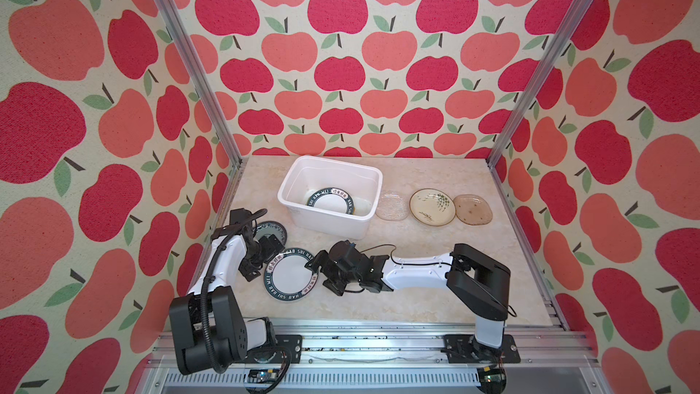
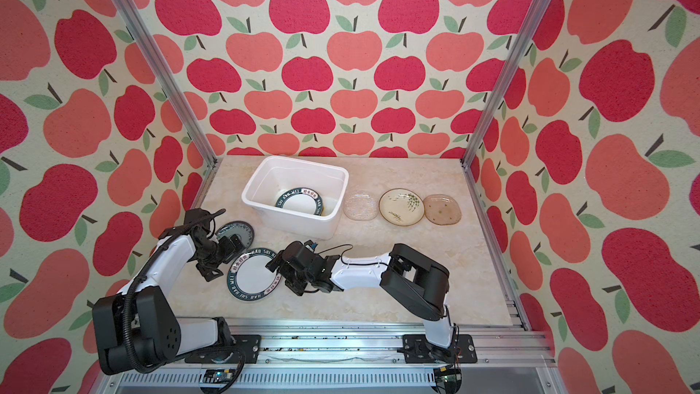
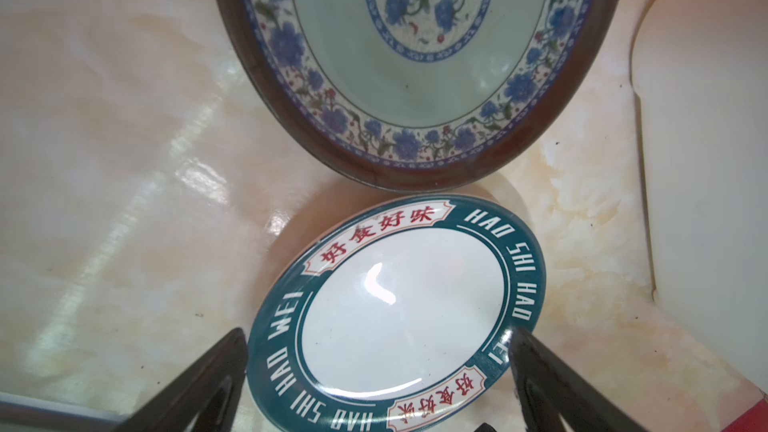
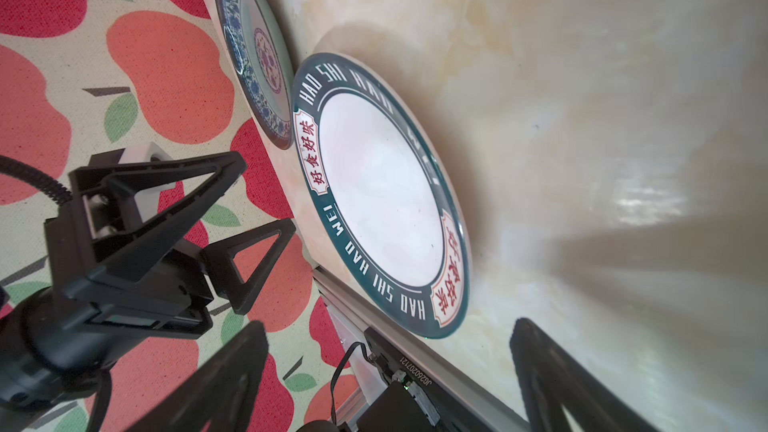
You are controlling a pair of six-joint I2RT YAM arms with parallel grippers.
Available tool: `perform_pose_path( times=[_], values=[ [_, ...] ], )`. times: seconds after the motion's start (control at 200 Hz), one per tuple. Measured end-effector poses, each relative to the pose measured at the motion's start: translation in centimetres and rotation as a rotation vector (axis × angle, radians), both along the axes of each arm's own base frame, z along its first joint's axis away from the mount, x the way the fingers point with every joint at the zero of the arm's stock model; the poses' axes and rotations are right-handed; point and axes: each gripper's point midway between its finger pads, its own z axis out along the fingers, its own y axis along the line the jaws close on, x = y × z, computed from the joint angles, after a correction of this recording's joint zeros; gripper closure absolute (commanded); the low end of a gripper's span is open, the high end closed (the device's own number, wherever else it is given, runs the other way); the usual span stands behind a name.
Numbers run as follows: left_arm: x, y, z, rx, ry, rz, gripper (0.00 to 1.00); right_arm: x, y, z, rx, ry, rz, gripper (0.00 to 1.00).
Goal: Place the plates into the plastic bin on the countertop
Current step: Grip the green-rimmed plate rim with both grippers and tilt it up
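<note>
A green-rimmed lettered plate (image 1: 289, 274) (image 2: 253, 274) lies flat on the countertop (image 1: 416, 289) between both grippers. My left gripper (image 1: 263, 259) (image 3: 378, 332) is open, its fingers straddling that plate's left edge (image 3: 399, 309). My right gripper (image 1: 320, 276) (image 4: 386, 330) is open and empty at the plate's right edge (image 4: 382, 201). A blue floral plate (image 1: 274, 228) (image 3: 415, 76) sits behind, partly hidden by the left arm. The white plastic bin (image 1: 303, 217) (image 2: 265, 214) holds another green-rimmed plate (image 1: 330, 204). Clear glass (image 1: 392, 204), cream leaf (image 1: 432, 207) and brown glass (image 1: 472, 209) plates line up right of the bin.
Aluminium rails (image 1: 378, 329) edge the countertop at the front, and posts stand at the back corners. Apple-patterned walls close in on three sides. The bin's front wall (image 3: 706, 160) stands behind and to the right of the left gripper.
</note>
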Motion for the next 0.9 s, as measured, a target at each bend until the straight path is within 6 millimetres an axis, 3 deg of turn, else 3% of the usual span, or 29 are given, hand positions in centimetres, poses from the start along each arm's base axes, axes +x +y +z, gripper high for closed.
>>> perform_pose_path(
  times=[0.175,0.37,0.895],
  values=[
    [0.5,0.1,-0.9,-0.007,-0.030,0.004,0.01,0.0,0.3,-0.4,0.004,0.014,-0.006,0.06],
    [1.2,0.0,-1.9,-0.016,-0.034,-0.008,0.01,-0.3,0.7,-2.4,-0.020,0.042,0.011,0.06],
    [2.3,-1.3,-3.3,-0.081,-0.137,-0.066,0.01,-0.2,2.4,-2.3,0.044,0.068,0.036,0.06]
  ],
)
